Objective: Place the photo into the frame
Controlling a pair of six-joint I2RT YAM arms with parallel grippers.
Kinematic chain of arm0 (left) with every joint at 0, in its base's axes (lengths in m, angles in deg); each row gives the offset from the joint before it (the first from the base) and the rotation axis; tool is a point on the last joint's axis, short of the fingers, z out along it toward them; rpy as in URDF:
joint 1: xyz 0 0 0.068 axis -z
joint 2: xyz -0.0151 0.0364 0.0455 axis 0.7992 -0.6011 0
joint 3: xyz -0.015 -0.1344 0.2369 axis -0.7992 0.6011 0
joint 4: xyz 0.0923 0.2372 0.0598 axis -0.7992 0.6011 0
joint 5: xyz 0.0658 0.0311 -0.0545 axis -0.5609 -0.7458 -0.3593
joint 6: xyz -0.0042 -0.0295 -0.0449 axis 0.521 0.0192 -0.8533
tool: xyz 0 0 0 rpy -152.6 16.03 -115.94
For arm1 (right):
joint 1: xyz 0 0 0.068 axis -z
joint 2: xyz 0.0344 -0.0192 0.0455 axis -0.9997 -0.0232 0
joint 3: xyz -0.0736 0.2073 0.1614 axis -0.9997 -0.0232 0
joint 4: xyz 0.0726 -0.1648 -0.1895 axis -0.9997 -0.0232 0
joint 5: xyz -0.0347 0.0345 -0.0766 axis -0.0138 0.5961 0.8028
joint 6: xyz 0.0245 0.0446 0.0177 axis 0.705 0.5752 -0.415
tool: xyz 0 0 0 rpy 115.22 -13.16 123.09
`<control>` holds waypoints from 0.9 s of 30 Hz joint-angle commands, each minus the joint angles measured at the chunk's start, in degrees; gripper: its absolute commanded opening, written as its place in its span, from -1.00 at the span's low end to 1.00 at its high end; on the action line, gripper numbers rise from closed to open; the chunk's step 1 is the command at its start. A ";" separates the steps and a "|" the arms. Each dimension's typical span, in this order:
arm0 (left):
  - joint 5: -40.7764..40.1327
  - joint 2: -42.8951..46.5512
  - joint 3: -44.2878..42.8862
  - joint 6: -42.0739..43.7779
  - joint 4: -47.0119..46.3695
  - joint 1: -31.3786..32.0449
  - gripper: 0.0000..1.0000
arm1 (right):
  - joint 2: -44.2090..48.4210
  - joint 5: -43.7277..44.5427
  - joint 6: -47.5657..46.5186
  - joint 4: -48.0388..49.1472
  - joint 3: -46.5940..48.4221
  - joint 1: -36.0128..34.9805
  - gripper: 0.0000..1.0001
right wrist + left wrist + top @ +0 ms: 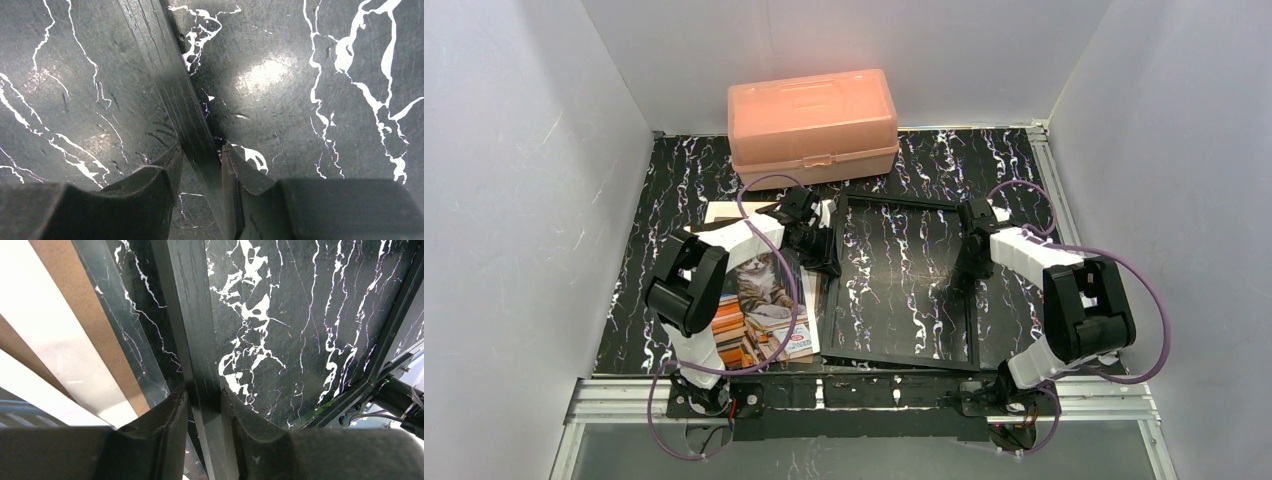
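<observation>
Across the middle of the black, white-veined marble-pattern worktop (924, 160) lies the thin black rectangular picture frame (899, 358), its long sides running from the near edge toward the back wall. Both arms have hold of it, one on each long rail. The left jaws are drawn in to a narrow gap and pinch the left rail (192, 330) from both sides, about halfway along. The right jaws, also nearly closed, clamp the right rail (170, 85) the same way. Neither holds anything else. Whether the frame is lifted clear of the worktop or rests on it cannot be told.

The rectangular paper photo of a cat above stacked orange-red books (769, 290) lies face up just beside the frame's left rail, outside it, partly under the left forearm. Its long axis runs near to far, roughly parallel to the frame's long sides, so it should need little turning to match the opening. It rests on a plain brown backing board (92, 325) and a blank white sheet (724, 210), whose edges show beyond it. A peach plastic box (812, 125) with a latched lid stands at the back, well apart from the photo.

The left arm is plainly the nearer to the photo, which sits to the left of its jaws. My judgement is that those jaws must first let go of the rail.
</observation>
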 commanded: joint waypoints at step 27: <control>11.20 11.53 -19.12 23.05 28.82 -24.36 0.96 | 1.28 -5.12 -3.96 -1.65 13.04 2.08 -0.01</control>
